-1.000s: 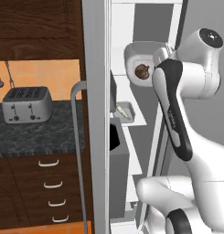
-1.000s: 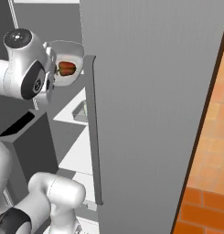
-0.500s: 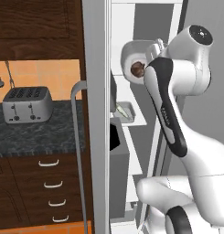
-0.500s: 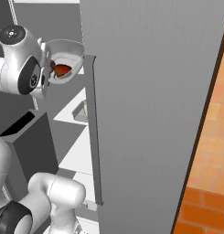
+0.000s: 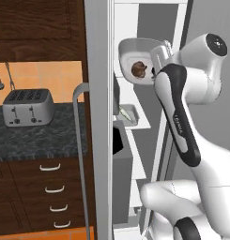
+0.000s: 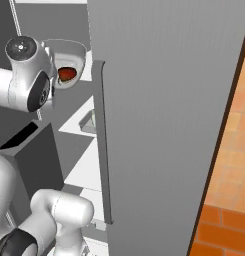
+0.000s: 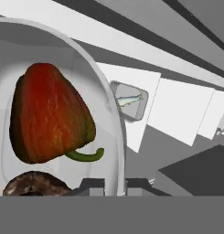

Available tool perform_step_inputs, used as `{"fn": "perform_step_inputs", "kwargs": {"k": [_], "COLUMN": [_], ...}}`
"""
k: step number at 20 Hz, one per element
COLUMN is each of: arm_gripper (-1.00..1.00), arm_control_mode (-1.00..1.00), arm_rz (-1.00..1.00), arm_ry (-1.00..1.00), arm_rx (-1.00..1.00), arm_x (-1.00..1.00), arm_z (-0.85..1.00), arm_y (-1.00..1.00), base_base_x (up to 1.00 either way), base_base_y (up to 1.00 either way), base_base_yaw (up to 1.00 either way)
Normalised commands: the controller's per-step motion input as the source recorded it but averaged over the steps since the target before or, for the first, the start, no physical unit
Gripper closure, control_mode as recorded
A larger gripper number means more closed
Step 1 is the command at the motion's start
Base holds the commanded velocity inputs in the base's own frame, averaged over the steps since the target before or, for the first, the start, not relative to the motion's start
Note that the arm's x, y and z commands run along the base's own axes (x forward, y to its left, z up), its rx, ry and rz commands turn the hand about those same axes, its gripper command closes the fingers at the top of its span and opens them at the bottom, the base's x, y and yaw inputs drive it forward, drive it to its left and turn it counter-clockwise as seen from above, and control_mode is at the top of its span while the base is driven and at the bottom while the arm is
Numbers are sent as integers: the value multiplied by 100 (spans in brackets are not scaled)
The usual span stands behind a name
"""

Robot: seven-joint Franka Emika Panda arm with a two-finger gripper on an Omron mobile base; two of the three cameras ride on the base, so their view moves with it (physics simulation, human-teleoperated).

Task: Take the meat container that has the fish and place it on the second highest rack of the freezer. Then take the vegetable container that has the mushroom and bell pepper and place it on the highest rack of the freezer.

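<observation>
The vegetable container (image 5: pixel 135 58) is riding high inside the open freezer (image 5: pixel 149 117), tipped so that its open face is turning toward the left base camera rather than sitting level. It is hanging at about the height of the upper racks, not resting on anything. The tilt looks like a consequence of the grasp: the fingers (image 7: pixel 114 185) are clenching the thick rim at one edge, so the rest of the container is cantilevering out from the hand. In the hand view the rim is running straight down between the two dark tips, which are pinching it from inside and outside.

Inside, the bell pepper (image 7: pixel 49 116) is lying against the container wall, its green stem curling toward the rim, and the mushroom (image 5: pixel 138 70) is sitting just beside it, nearest the fingers. Both appear to be settling toward the gripped side because of the tilt; a steeper tip would risk spilling them.

Below and further in, the meat container (image 7: pixel 129 101) is sitting flat on a white shelf with the fish (image 7: pixel 130 99) lying along it, so the first half of the task seems done. It is well apart from the held container, leaving the rack above it free.

The freezer door (image 6: pixel 159 115) is standing open with its bar handle (image 6: pixel 103 145) away from the arm, giving access. Beyond it to the left, a toaster (image 5: pixel 28 107) is standing on the dark kitchen surface (image 5: pixel 36 138).
</observation>
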Motion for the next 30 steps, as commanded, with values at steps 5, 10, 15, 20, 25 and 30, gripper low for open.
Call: {"fn": "perform_step_inputs", "kwargs": {"k": [5,10,15,20,25,30], "arm_gripper": [100,100,100,100,100,100], "arm_control_mode": [-100,-100,-100,-100,-100,-100], "arm_rz": [0,-3,-1,0,0,0], "arm_ry": [0,0,0,0,0,0], "arm_rx": [0,0,0,0,0,0], "arm_x": [66,54,41,48,63,63], "arm_z": [26,8,-26,-10,0,-6], "arm_y": [-11,0,0,0,0,0], "base_base_x": [0,0,0,0,0,0], "base_base_y": [0,0,0,0,0,0], "base_base_yaw": [0,0,0,0,0,0]}}
